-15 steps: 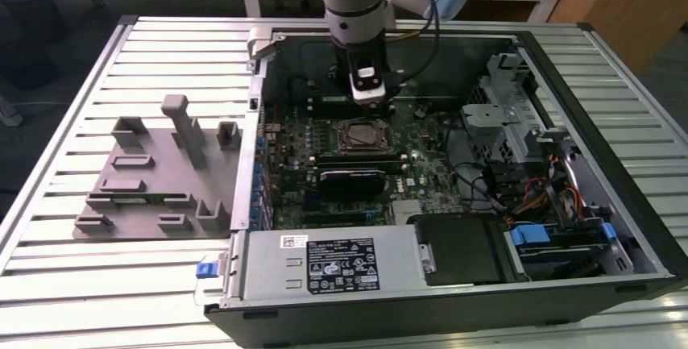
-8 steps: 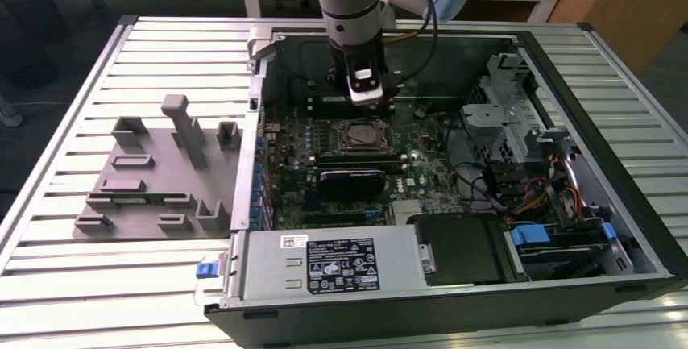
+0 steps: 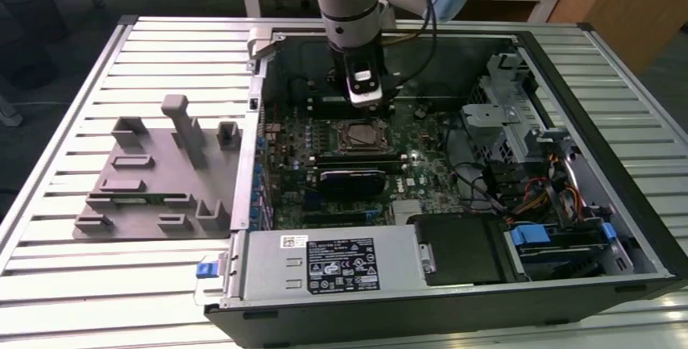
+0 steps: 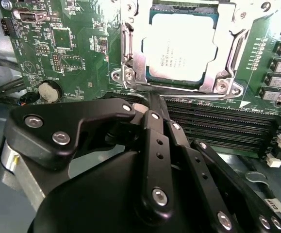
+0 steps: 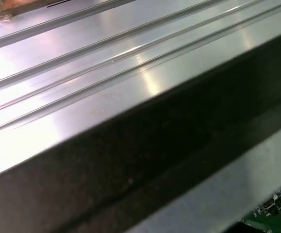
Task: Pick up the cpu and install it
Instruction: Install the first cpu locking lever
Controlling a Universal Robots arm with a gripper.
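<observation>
**Chip seated in the socket, tool standing clear of it**

Tool hangs inside the open computer case, just off the processor socket on the side toward the memory slots. In the second wrist view its black linkage fingers are drawn together to a narrow tip and nothing sits between them; I read it as closed and empty. In the exterior view the arm comes down from above with the tool poised a little above the motherboard, close to the socket.

The cpu lies flat inside the socket frame, its silvery top plate facing up and square to the metal bracket around it. It also shows as a small pale square in the exterior view. The tool tip is near it but apart, not touching.

As a judgement, picking up and placing look done: the chip rests in its seat. Whether the retention frame is latched down I cannot tell.

On the exterior view's left, the grey holder tray sits on the ribbed desk beside the case.
</observation>
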